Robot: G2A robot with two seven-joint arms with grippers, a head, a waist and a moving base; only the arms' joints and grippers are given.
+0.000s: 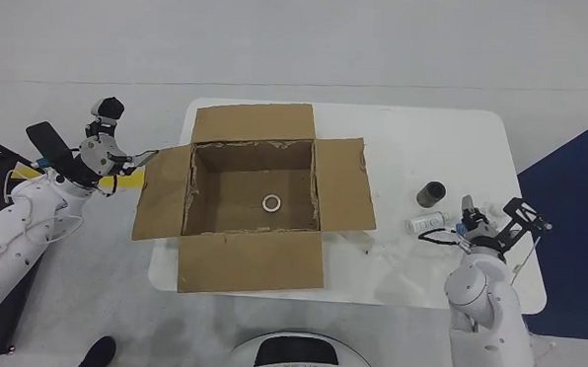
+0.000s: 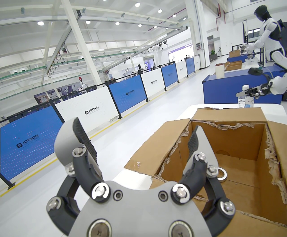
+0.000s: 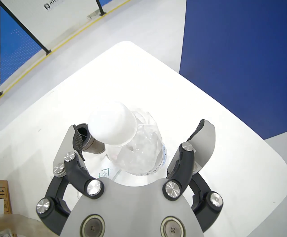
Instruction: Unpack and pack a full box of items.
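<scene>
Worktop (image 1: 418, 278), white with rounded corners, carries a cardboard box (image 1: 251, 263) at its centre-left, all four flaps folded outward and the inside open to the top view. The box is close to bare: a single small ring (image 1: 271, 202) lies flat on its floor, toward the middle.

The left end effector (image 1: 143, 158) hangs off the worktop's left edge, just beyond the box's left flap, with its fingers spread and nothing between them; its wrist view looks across the box toward the ring (image 2: 220, 174).

On the right side of the worktop, well apart from the box, the right end effector (image 1: 461, 222) sits over an upright clear bottle (image 1: 425, 225) with a white cap. Its fingers are released and stand on either side of the bottle (image 3: 136, 152) without appearing to touch it.

A short dark can (image 1: 432, 193) stands just to the left of the bottle, open end up.

By the look of it, the unpacking half is nearly done: three items are out on the right and the ring is the one item not yet lifted from the box. Packing everything back has not begun. Whether the right end effector has just set the bottle down or is about to take it cannot be told.
</scene>
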